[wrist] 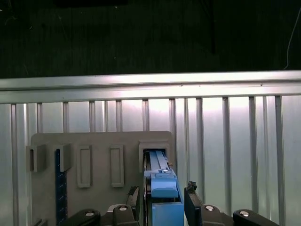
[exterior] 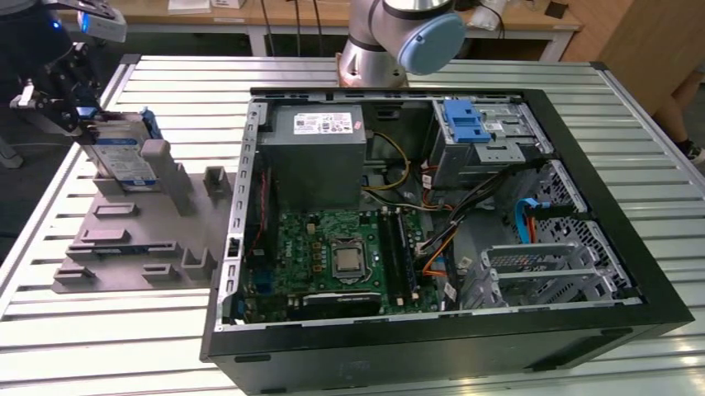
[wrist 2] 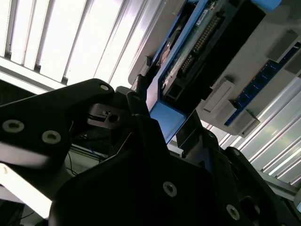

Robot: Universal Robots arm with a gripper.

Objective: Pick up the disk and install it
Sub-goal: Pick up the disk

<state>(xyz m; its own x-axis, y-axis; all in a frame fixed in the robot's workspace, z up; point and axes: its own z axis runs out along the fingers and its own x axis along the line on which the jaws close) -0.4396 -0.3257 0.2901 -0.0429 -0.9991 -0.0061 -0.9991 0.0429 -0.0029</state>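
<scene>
Disk (exterior: pixel 124 158) stood upright in a slot of the grey holder (exterior: pixel 132 239), outside the case (exterior: pixel 650 318). My gripper (wrist: pixel 163 203) straddled its blue end, jaws apart. I judged this the pick step: a grasp needed square closing, then a straight lift. The case's cage (exterior: pixel 501 153) was empty

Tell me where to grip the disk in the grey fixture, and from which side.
Take the disk by its exposed top edge, the blue carrier, pinching across the two broad faces. Come straight down from above: it stands on edge in a slot of the grey fixture, so its lower part looks hemmed in.
</scene>
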